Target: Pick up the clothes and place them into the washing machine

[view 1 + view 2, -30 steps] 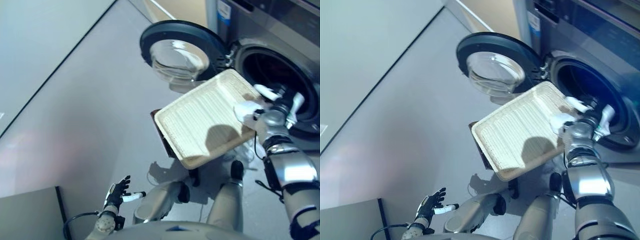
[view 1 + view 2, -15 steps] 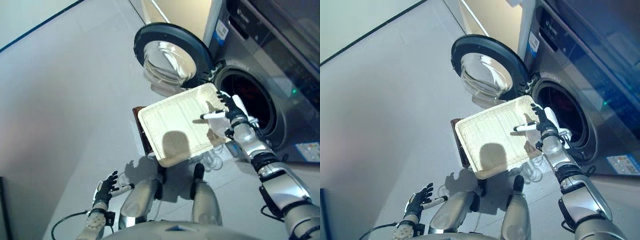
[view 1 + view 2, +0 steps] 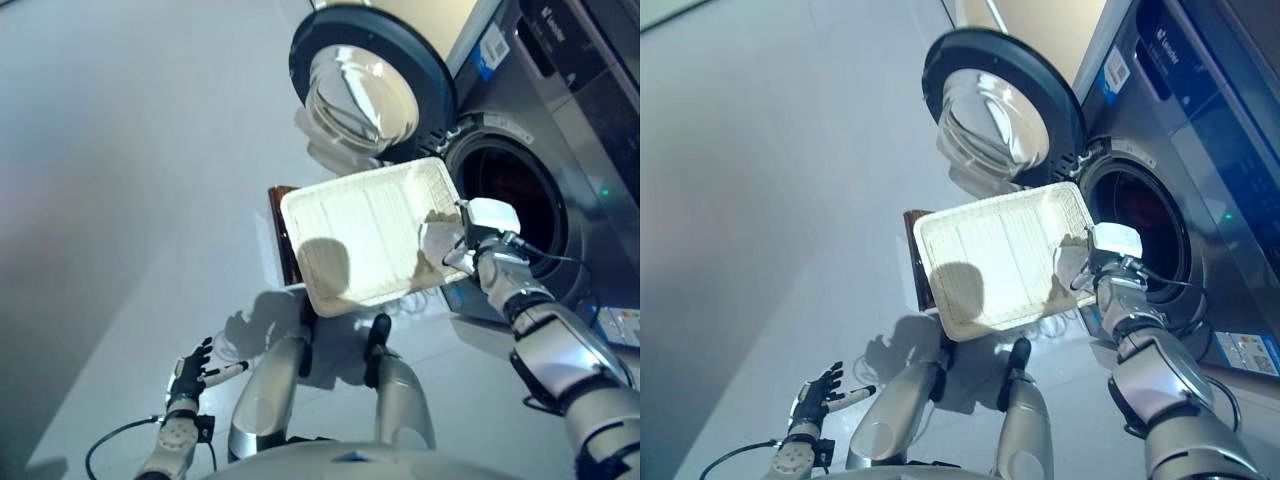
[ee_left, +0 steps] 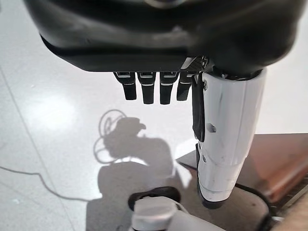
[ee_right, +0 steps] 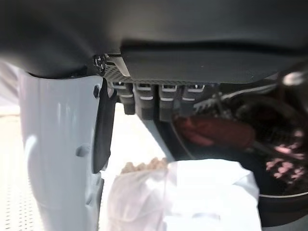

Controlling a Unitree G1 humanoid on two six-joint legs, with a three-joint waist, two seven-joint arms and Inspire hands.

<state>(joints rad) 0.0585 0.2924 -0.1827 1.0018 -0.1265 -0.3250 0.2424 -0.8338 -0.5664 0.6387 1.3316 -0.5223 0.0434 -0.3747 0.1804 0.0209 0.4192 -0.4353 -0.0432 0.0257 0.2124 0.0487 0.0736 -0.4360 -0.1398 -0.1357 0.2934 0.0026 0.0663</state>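
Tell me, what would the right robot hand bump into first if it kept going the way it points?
Most likely the white cloth right past the right robot hand, at the tray's edge, with the washer drum beyond. Depth is hard to judge.

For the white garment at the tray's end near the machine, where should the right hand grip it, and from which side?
Best guess: pinch the white garment on its raised bunched top, from above. It sits crumpled at the tray end nearest the washing machine, right under the right hand; its folds give fingers purchase.

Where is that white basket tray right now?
In the left eye view, the white basket tray sits mid-frame, just left of the washing machine's open drum, below the round door, with the right hand at its right edge.
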